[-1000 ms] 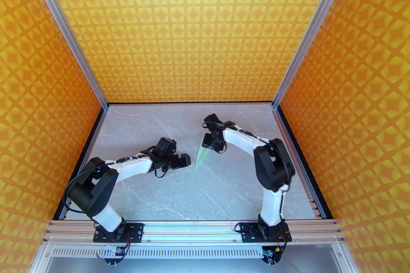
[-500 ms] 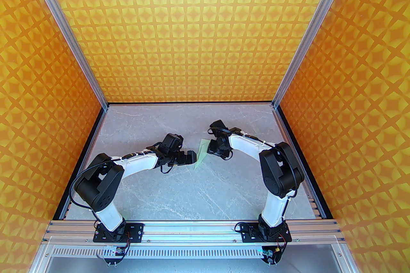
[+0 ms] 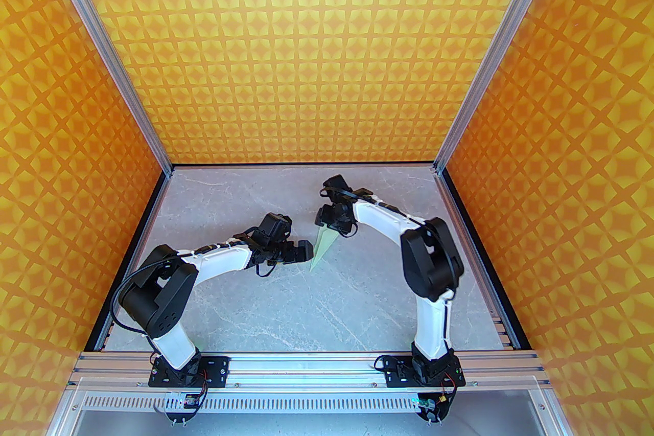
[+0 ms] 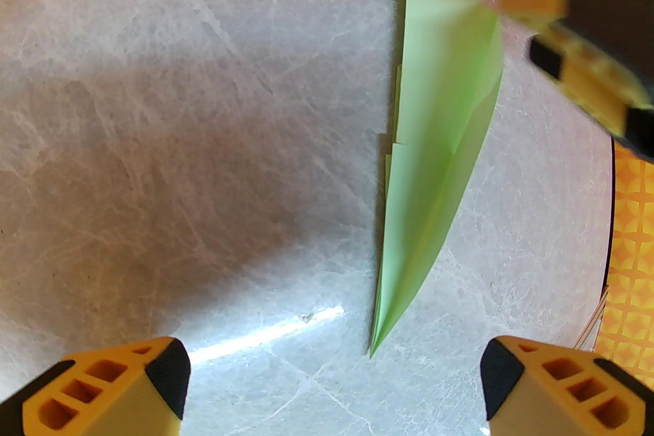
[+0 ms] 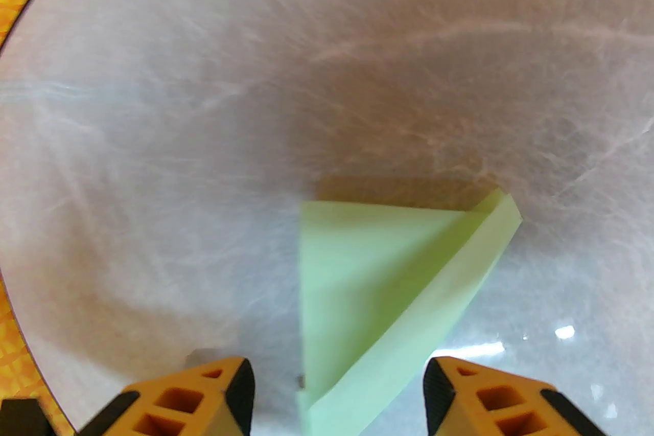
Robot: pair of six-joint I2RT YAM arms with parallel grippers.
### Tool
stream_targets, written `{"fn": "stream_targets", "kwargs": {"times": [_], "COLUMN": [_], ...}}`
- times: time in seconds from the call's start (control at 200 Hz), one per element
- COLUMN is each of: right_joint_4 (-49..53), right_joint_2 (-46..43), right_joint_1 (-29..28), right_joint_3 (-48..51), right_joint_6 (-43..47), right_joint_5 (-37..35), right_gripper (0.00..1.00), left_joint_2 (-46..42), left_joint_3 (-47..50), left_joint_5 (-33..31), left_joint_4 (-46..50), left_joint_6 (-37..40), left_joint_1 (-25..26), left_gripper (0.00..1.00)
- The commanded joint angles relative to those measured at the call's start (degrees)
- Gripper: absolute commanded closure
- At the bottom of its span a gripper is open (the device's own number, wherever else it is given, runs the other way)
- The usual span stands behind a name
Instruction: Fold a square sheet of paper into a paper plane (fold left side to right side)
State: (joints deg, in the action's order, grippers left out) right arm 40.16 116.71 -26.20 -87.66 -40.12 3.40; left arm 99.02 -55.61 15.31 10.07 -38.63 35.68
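The paper plane [image 3: 322, 249] lies on the table as a slim pale green dart, its tip pointing toward the near side. My left gripper [image 3: 306, 252] sits just left of the tip. In the left wrist view the plane [image 4: 439, 142] stretches away from the open left gripper [image 4: 334, 372], and its tip lies between the fingertips without touching either. My right gripper [image 3: 326, 224] hovers over the wide back end. In the right wrist view the plane [image 5: 368, 280] lies between the spread fingers of the right gripper [image 5: 337, 393], with a gap on each side.
The grey marble table [image 3: 286, 311] is walled by orange patterned panels [image 3: 317, 66] at the back and both sides. Aluminium posts [image 3: 168, 168] stand at the back corners. The right gripper's orange fingers [image 4: 577, 40] show blurred beside the plane's wide end.
The right gripper's jaws widened and it swung from the plane's right side to its wide far end. The left gripper moved right to the plane's tip, then stayed still.
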Motion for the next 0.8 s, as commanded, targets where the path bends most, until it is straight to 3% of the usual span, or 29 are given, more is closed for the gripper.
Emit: {"fn": "stream_targets", "kwargs": {"times": [0.0, 0.19, 0.795], "right_joint_4": [3.3, 2.8, -4.7], "right_joint_2": [0.8, -2.2, -9.4], "right_joint_1": [-0.2, -0.1, 1.8], "right_joint_3": [-0.7, 2.8, 17.0], "right_joint_6": [0.7, 0.7, 0.0], "right_joint_5": [-0.9, -2.3, -0.3], "right_gripper": [0.46, 0.55, 0.71], "left_joint_2": [0.4, 0.8, 1.3], "left_joint_3": [-0.6, -1.1, -2.5], "left_joint_5": [-1.1, -1.1, 0.1], "left_joint_4": [0.2, 0.5, -0.4], "left_joint_6": [0.9, 1.0, 2.8], "left_joint_1": [0.0, 0.0, 0.2], "left_gripper": [0.01, 0.01, 0.00]}}
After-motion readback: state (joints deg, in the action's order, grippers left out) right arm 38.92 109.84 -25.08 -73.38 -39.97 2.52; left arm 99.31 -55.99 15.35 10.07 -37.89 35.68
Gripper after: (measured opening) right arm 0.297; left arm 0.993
